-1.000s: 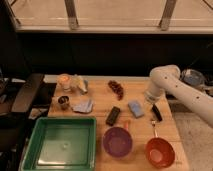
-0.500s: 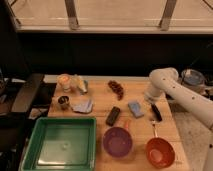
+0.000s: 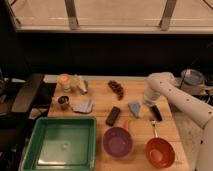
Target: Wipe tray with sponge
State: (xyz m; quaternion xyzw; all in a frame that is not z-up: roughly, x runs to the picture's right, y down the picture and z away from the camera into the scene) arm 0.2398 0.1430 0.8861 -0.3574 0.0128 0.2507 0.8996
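Note:
The green tray (image 3: 31, 145) sits at the front left of the wooden table and holds nothing. A small blue sponge (image 3: 134, 107) lies near the table's middle right. My gripper (image 3: 156, 113) hangs from the white arm (image 3: 159, 82) that comes in from the right. It points down close over the table, at the right edge of the sponge. It is far from the tray.
A purple bowl (image 3: 117, 141) and an orange bowl (image 3: 160, 152) stand at the front. A black bar (image 3: 113, 116) lies left of the sponge, with a grey-blue cloth (image 3: 84, 106) further left. Cups (image 3: 64, 80) and a dark red object (image 3: 117, 88) are at the back.
The arm has moved down and the gripper stays next to the sponge. Nothing on the table has moved.

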